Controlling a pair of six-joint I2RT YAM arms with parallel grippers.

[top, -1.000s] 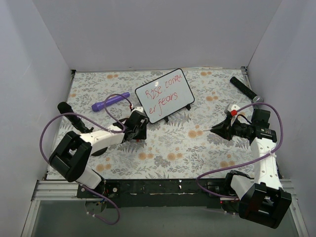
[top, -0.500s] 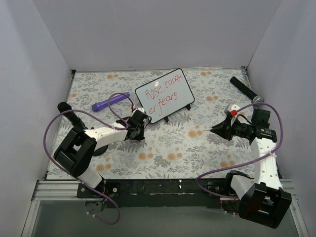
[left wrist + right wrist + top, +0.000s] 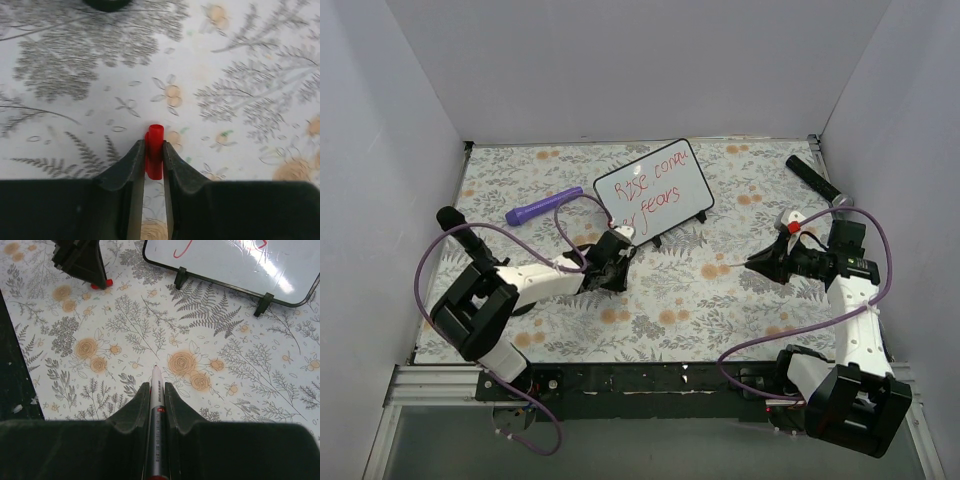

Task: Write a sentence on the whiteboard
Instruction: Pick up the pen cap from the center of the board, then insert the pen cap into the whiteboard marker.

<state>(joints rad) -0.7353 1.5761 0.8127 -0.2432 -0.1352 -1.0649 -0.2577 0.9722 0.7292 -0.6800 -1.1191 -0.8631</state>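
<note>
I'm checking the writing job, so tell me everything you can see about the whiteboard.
The whiteboard is a small white rectangle with rounded corners and a thin black rim, glossy under glare. It leans back on a black wire stand toward the back of the floral table, turned askew. Two slanted lines of red handwriting cross it.

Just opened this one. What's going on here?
The whiteboard stands propped up toward the back of the table, with the sentence already written on it in red. The right claw is shut on the uncapped marker, off to the side of the board, its tip over the floral surface. The left claw is down at the table in front of the board, closed on a small red cap.
</note>
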